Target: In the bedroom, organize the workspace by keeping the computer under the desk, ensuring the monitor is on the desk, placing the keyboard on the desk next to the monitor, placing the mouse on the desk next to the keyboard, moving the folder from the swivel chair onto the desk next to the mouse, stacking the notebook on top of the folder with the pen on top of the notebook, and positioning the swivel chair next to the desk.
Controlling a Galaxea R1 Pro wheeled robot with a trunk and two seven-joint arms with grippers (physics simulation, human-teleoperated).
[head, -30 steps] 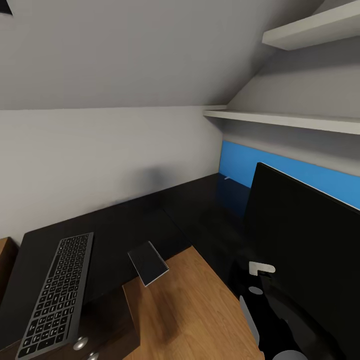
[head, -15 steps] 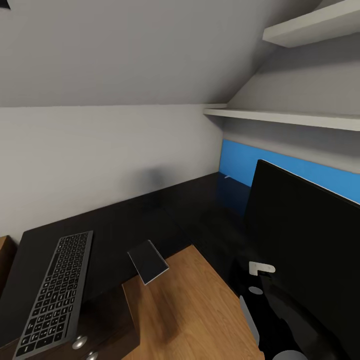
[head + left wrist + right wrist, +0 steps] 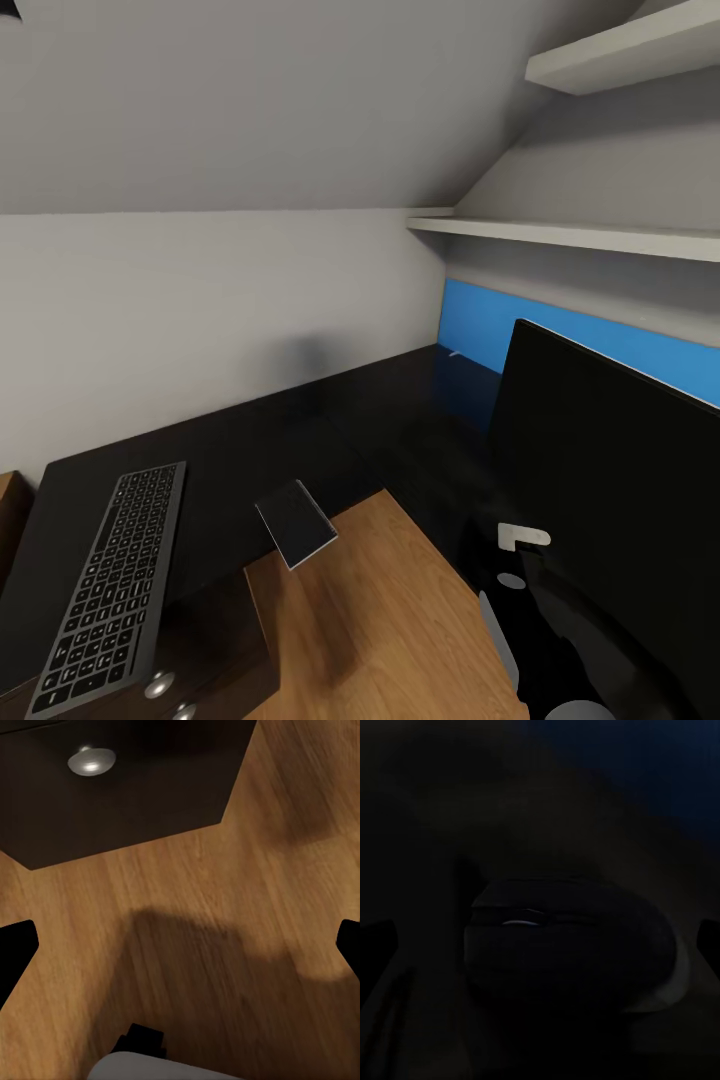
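Right wrist view puts your right gripper (image 3: 540, 937) spread wide, fingertips at each edge, above the dark rounded mouse (image 3: 566, 945) on the black desk (image 3: 250, 440). Centre it between the fingers before you close, and descend slowly in that gloom. Your left gripper (image 3: 180, 945) hangs spread over the wood floor (image 3: 187, 907). The keyboard (image 3: 110, 590) lies well apart from the monitor (image 3: 610, 480); the notebook (image 3: 296, 522) overhangs the desk edge.

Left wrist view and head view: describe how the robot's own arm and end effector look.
The left end effector has two flat black fingers with squared tips and a rounded light-grey housing at its base. In the head view, the right arm is glossy black with light-grey panels and a whitish bracket-shaped mark.
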